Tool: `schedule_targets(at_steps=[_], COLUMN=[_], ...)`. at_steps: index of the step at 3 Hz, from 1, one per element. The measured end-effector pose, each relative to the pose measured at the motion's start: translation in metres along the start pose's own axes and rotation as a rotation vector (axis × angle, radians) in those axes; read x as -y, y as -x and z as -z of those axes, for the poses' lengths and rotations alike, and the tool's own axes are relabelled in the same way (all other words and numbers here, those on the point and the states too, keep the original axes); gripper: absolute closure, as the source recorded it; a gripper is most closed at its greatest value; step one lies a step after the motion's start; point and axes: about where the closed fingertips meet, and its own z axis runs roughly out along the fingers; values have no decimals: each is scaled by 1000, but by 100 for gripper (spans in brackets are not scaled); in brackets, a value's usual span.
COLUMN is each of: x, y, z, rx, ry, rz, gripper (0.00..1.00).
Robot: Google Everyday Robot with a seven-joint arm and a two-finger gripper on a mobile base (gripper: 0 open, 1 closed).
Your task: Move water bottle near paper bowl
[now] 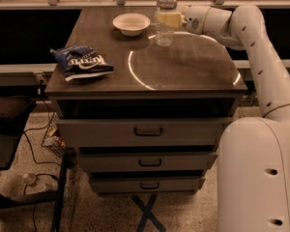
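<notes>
The water bottle (165, 4), clear and ribbed with a white cap, stands upright at the back of the wooden table top (183, 66). The paper bowl (131, 23), shallow and cream-white, sits just to its left with a small gap between them. My gripper (167, 19) reaches in from the right at the bottle's mid height. Its yellowish fingers (174, 19) are closed around the bottle's body. My white arm (251, 37) runs back along the right edge of the table.
A dark blue snack bag (82, 62) lies on the left front of the table. Under the top are three drawers (147, 132). A dark chair (5, 124) stands at the left. Cables and a small bottle (29, 179) lie on the floor.
</notes>
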Motion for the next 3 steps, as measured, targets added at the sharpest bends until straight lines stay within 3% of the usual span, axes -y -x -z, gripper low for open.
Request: schedule_targets(at_steps=[3], x=[4], y=[-10], z=[-27], rx=[1], ry=[-15], rz=[42], gripper=[100])
